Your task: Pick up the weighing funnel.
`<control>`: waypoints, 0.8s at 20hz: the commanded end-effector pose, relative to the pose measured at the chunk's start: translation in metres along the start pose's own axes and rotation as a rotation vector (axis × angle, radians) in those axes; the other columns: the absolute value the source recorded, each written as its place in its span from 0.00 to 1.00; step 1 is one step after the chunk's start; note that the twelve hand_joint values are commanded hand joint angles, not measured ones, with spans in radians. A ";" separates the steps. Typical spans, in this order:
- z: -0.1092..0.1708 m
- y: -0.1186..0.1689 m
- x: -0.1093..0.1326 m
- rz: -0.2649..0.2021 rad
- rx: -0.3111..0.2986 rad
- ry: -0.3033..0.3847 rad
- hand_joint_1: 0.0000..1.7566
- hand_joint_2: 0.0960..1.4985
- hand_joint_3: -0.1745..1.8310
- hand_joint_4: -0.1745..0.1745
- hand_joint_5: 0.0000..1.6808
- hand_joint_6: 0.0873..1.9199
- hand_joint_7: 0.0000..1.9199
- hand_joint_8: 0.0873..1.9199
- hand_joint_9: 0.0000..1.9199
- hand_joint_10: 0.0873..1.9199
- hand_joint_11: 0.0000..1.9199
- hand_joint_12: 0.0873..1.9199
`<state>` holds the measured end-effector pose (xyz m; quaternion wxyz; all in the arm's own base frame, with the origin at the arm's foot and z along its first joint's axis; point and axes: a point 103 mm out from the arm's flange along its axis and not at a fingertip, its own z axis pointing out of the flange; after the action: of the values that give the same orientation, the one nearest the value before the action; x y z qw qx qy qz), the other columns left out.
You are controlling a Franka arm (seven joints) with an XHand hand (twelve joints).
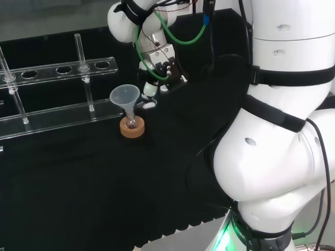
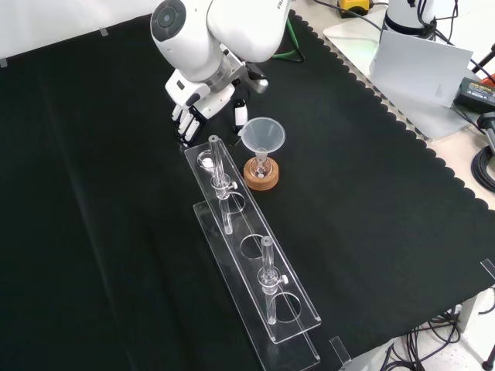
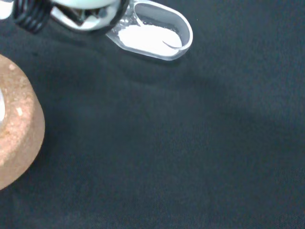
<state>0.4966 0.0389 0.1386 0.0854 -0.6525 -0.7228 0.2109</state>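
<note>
**Hand (image 1: 159, 68) down at the weighing funnel (image 3: 153, 34)**

Sits low at the black cloth (image 1: 78, 183) with white powder inside, stem end tucked under the hand. Near the cork ring (image 1: 132, 128) and the big funnel (image 1: 124, 97), a little beyond and to their right in the head view. Cannot tell whether gripped or merely touched.

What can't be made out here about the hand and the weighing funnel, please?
1. Grip: wrist view, the blurred hand covers the weighing funnel's stem, so a hold can't be confirmed.
2. Lift: head view, the weighing funnel is too small to tell whether it touches the cloth.
3. Stand: wrist view, the edge cuts off the cork ring and whatever stands in it.
</note>
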 end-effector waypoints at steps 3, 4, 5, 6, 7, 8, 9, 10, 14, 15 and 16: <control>0.011 0.003 -0.001 0.004 0.012 -0.005 0.52 0.36 0.39 0.42 0.32 0.00 0.22 0.31 0.38 0.23 0.24 0.66; 0.013 0.004 -0.001 0.006 0.014 0.002 0.52 0.36 0.39 0.42 0.32 0.00 0.22 0.31 0.38 0.23 0.24 0.65; 0.014 0.004 0.000 0.005 0.013 0.002 0.52 0.36 0.40 0.42 0.32 0.00 0.22 0.31 0.38 0.23 0.25 0.65; 0.017 0.005 0.000 0.002 0.011 0.004 0.52 0.36 0.40 0.42 0.32 0.00 0.22 0.31 0.38 0.23 0.25 0.65; 0.020 0.007 0.000 0.000 0.009 0.008 0.52 0.36 0.40 0.42 0.32 0.00 0.22 0.31 0.38 0.23 0.25 0.65; 0.024 0.008 -0.001 -0.003 0.009 0.010 0.52 0.36 0.40 0.42 0.32 0.00 0.22 0.31 0.38 0.23 0.25 0.65; 0.023 0.008 -0.001 -0.003 0.010 0.009 0.52 0.36 0.40 0.42 0.32 0.00 0.22 0.31 0.38 0.23 0.25 0.65; 0.023 0.008 -0.001 -0.004 0.009 0.009 0.52 0.36 0.40 0.42 0.32 0.00 0.22 0.31 0.38 0.23 0.25 0.65; 0.029 0.011 -0.001 -0.010 0.021 0.017 0.52 0.35 0.40 0.42 0.33 0.00 0.22 0.31 0.38 0.23 0.25 0.65; 0.033 0.012 -0.002 -0.010 0.024 0.018 0.52 0.35 0.40 0.42 0.33 0.00 0.22 0.31 0.38 0.23 0.25 0.65; 0.037 0.014 -0.003 -0.009 0.026 0.019 0.52 0.35 0.40 0.42 0.33 0.00 0.22 0.31 0.38 0.23 0.25 0.65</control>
<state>0.4943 0.0336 0.1098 0.0969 -0.6501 -0.7229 0.2130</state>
